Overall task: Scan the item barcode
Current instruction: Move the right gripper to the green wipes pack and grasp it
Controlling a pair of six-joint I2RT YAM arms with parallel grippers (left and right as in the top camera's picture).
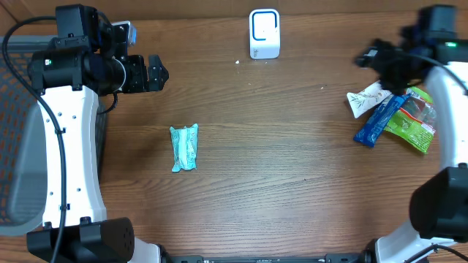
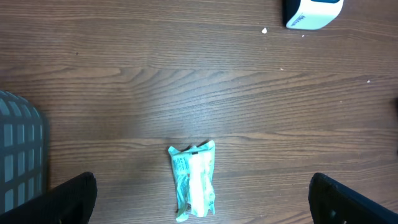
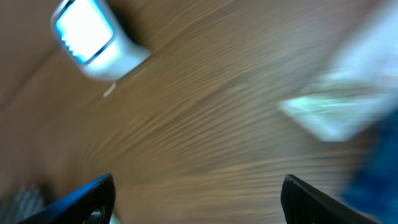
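Note:
A teal packet (image 1: 184,147) lies flat on the wooden table, left of the middle. In the left wrist view the same teal packet (image 2: 193,180) lies below and between the fingers. My left gripper (image 1: 155,73) hovers open at the upper left, above and behind the packet. A white barcode scanner (image 1: 264,33) stands at the back centre. My right gripper (image 1: 363,58) is open at the far right, above a white packet (image 1: 368,98), with nothing between its fingers (image 3: 93,194). The right wrist view is blurred and shows the scanner (image 3: 96,37) and the white packet (image 3: 329,115).
A blue packet (image 1: 380,120) and a green packet (image 1: 413,123) lie next to the white one at the right edge. A grey mesh basket (image 1: 14,146) sits beyond the table's left side, and its corner shows as a grey basket (image 2: 18,155) in the left wrist view.

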